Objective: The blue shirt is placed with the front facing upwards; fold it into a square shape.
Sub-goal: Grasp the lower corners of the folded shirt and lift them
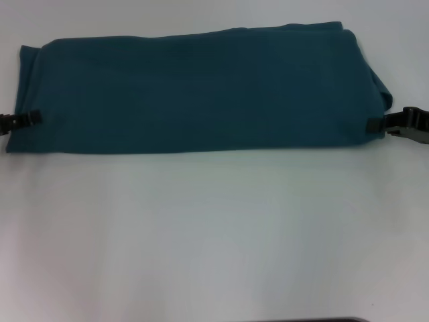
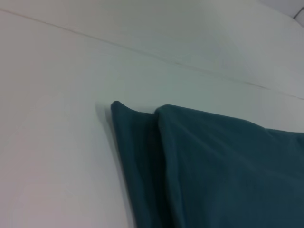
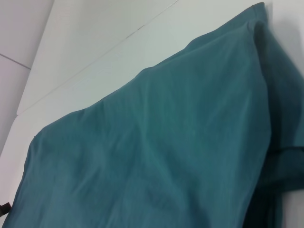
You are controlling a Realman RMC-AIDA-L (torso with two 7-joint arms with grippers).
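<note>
The blue shirt lies on the white table as a long folded band running left to right, plain teal side up, no print showing. My left gripper is at the band's left end near its front corner, one finger lying over the cloth, shut on the edge. At the right end my right gripper pinches the cloth the same way. The left wrist view shows a layered corner of the shirt. Smooth teal shirt fills the right wrist view.
The white table stretches wide in front of the shirt. A thin seam in the tabletop runs behind the shirt. A dark strip shows at the near edge of the head view.
</note>
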